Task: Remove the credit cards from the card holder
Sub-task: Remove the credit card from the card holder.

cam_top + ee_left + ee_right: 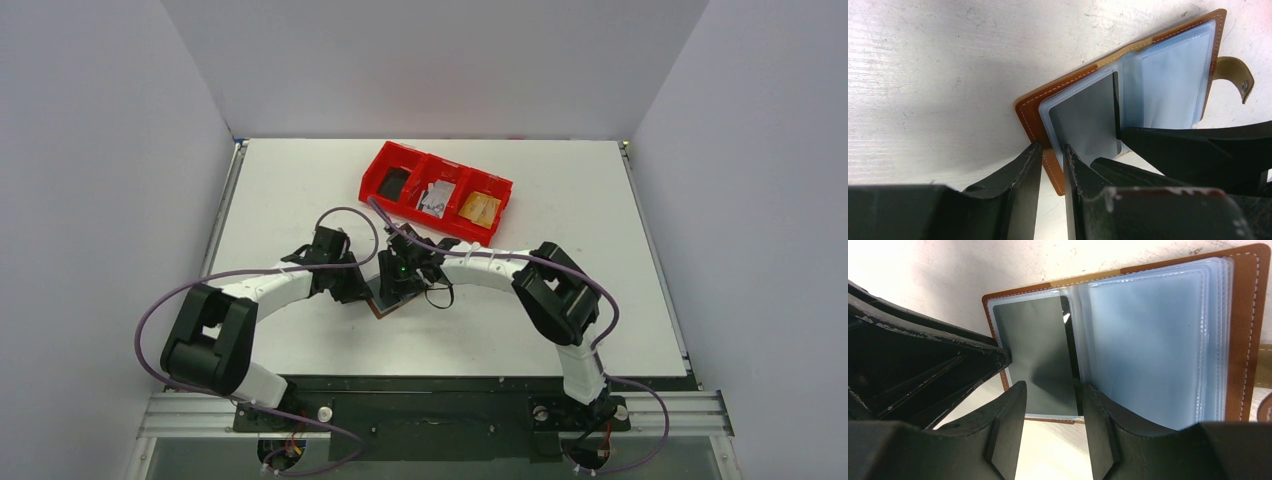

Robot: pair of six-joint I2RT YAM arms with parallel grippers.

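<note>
The card holder (383, 304) lies open on the table, a brown leather cover (1245, 315) lined with clear plastic sleeves (1148, 340). A dark grey card (1040, 350) sits in the left sleeve, also visible in the left wrist view (1083, 115). My left gripper (1052, 146) stands at the holder's left edge. Its fingers are a narrow gap apart, with the brown edge (1028, 115) between them. My right gripper (1054, 387) is open over the near edge, one finger on each side of the dark card's lower end. In the top view both grippers (362, 288) (405, 278) meet over the holder.
A red three-compartment tray (375, 165) stands just behind the grippers, with a dark item, a white-grey item and a tan flat piece (480, 207) in it. The holder's snap strap (1238, 77) sticks out on its right side. White walls close in the table.
</note>
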